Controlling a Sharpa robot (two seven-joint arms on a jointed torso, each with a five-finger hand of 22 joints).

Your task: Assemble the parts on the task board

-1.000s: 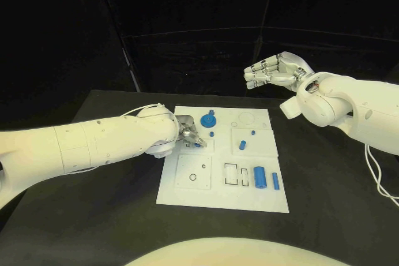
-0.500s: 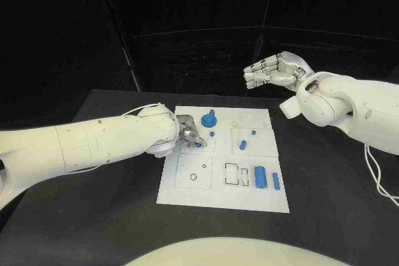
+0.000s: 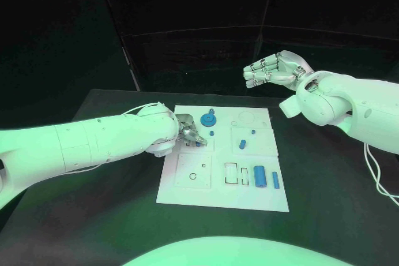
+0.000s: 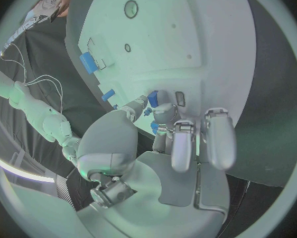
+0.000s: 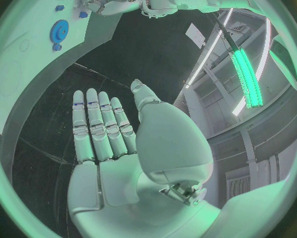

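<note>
Since a second ago almost nothing has moved: the left robot hand (image 3: 189,133) stays low over the far-left part of the white rectangular task board (image 3: 223,194) on the black table (image 3: 100,220), and the right robot hand (image 3: 270,70) stays raised above the far right edge of the table, well clear of the board. That stillness suggests a fine placing step is under way rather than a reach or a carry, so the assembly is probably no further along than it was.

In the left wrist view, the left robot hand pinches a small blue peg-like part (image 4: 152,98) between thumb and fingertip against the board, with other fingers curled beside it; whether the peg is already seated cannot be told. The right robot hand is released, fingers straight, close together and holding nothing.

The other pieces lie on the board: a blue toothed gear wheel (image 3: 208,119) just beyond the left robot hand, a short blue pin (image 3: 242,143) near the middle, and a blue cylinder (image 3: 260,176) with a slimmer blue rod (image 3: 276,180) beside it on the near right.
</note>
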